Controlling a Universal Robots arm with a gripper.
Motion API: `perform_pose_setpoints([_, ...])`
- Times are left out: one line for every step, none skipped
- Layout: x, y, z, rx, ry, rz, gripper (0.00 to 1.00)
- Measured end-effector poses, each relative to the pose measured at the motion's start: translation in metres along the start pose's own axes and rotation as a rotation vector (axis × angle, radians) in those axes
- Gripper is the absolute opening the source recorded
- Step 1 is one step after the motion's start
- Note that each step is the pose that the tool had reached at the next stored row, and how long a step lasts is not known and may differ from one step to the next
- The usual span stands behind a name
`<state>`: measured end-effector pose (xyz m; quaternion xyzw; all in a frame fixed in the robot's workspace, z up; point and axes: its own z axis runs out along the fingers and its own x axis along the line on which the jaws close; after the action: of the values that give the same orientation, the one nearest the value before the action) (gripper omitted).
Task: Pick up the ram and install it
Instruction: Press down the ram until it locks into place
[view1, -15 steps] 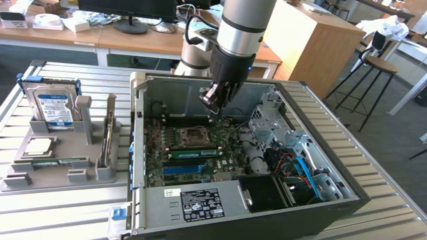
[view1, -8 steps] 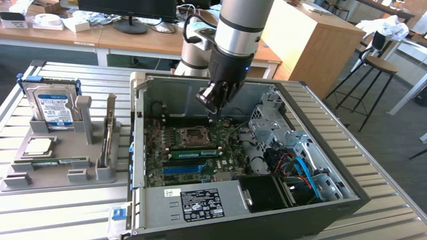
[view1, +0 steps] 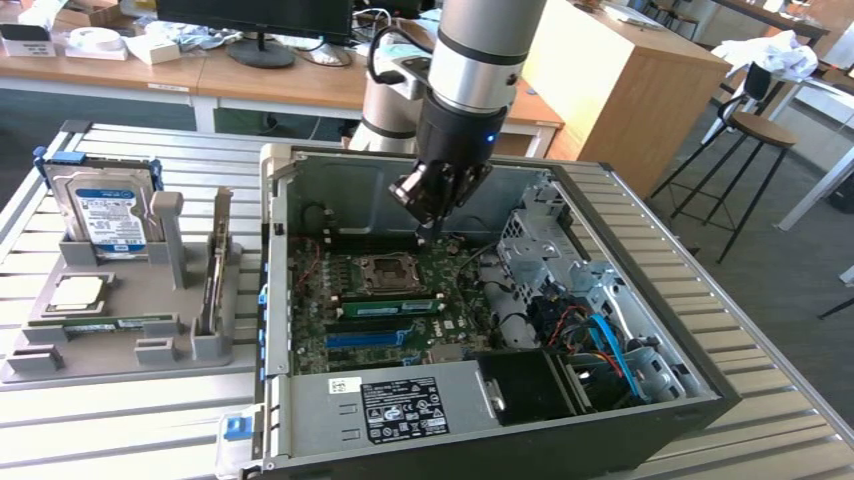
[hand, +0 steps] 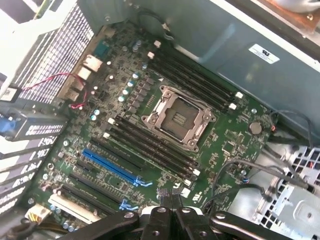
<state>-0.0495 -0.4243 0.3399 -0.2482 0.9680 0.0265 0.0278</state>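
Note:
A long green ram stick (view1: 387, 306) with a white label stands on edge in a motherboard slot, just on the near side of the CPU socket (view1: 388, 269) inside the open computer case (view1: 667, 400). My gripper (view1: 426, 228) hangs above the far part of the motherboard, beyond the socket and apart from the stick. Its fingers are drawn together to a point with nothing between them. In the wrist view the gripper (hand: 170, 196) sits over the green motherboard (hand: 115, 95), with the empty CPU socket (hand: 177, 117) and rows of dark memory slots (hand: 150, 147) below it.
To the exterior view's left a grey holder tray (view1: 94, 355) carries a blue-labelled hard drive (view1: 107, 208), a square silver processor (view1: 78, 292) and a thin green strip (view1: 120, 322). Case walls, cables (view1: 601, 330) and a drive cage (view1: 547, 250) surround the motherboard. A blue slot (hand: 110, 165) lies nearby.

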Motion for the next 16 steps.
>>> perform_pose_setpoints([0.0001, 0.0000, 0.0001, 0.0000, 0.0009, 0.011, 0.10])
perform_pose_setpoints([0.0001, 0.0001, 0.0001, 0.0000, 0.0021, 0.023, 0.10])
perform_pose_setpoints([0.0002, 0.0001, 0.0002, -0.0003, 0.0034, 0.034, 0.10])
perform_pose_setpoints([0.0002, 0.0001, 0.0003, -0.0007, 0.0050, 0.046, 0.10])
perform_pose_setpoints([0.0002, 0.0001, 0.0003, -0.0012, 0.0070, 0.059, 0.10])
perform_pose_setpoints([0.0002, 0.0001, 0.0004, -0.0018, 0.0094, 0.071, 0.10])
perform_pose_setpoints([0.0002, 0.0001, 0.0005, -0.0022, 0.0111, 0.084, 0.10])
perform_pose_setpoints([0.0002, 0.0001, 0.0005, -0.0020, 0.0120, 0.098, 0.10])
perform_pose_setpoints([0.0002, 0.0001, 0.0006, -0.0014, 0.0121, 0.112, 0.10])
perform_pose_setpoints([0.0002, 0.0000, 0.0009, -0.0006, 0.0115, 0.128, 0.10])
perform_pose_setpoints([0.0001, 0.0000, 0.0011, 0.0004, 0.0108, 0.145, 0.10])
perform_pose_setpoints([0.0001, 0.0000, 0.0013, 0.0015, 0.0101, 0.162, 0.10])
perform_pose_setpoints([0.0002, 0.0000, 0.0015, 0.0025, 0.0093, 0.180, 0.10])
perform_pose_setpoints([0.0002, 0.0000, 0.0018, 0.0035, 0.0085, 0.197, 0.10])
perform_pose_setpoints([0.0002, 0.0000, 0.0020, 0.0046, 0.0078, 0.214, 0.10])
perform_pose_setpoints([0.0003, 0.0000, 0.0023, 0.0054, 0.0071, 0.231, 0.10])
